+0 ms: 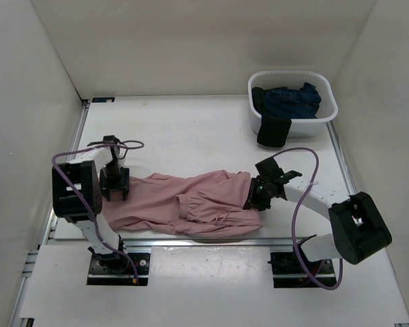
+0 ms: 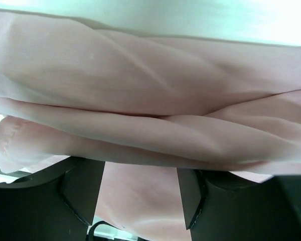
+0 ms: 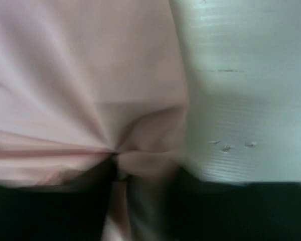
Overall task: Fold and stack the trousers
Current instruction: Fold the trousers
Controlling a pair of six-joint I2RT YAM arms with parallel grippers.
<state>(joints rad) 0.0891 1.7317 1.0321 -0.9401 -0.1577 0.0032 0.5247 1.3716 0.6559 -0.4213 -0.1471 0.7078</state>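
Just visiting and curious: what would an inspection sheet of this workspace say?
Surface: white table.
Job's things: pink trousers lie crumpled across the near middle.
Clutter: white basket far right, holding a dark blue garment, black cloth over its rim.
End effectors: left end effector open at the trousers' left end; right end effector at their right end, cloth bunched at its fingers, grip unclear.
Cables: purple cables loop along both arms.
Surroundings: white walls on three sides.

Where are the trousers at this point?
In the top view the trousers lie on the near half of the table, stretched between the left gripper and the right gripper, with the basin at far right.
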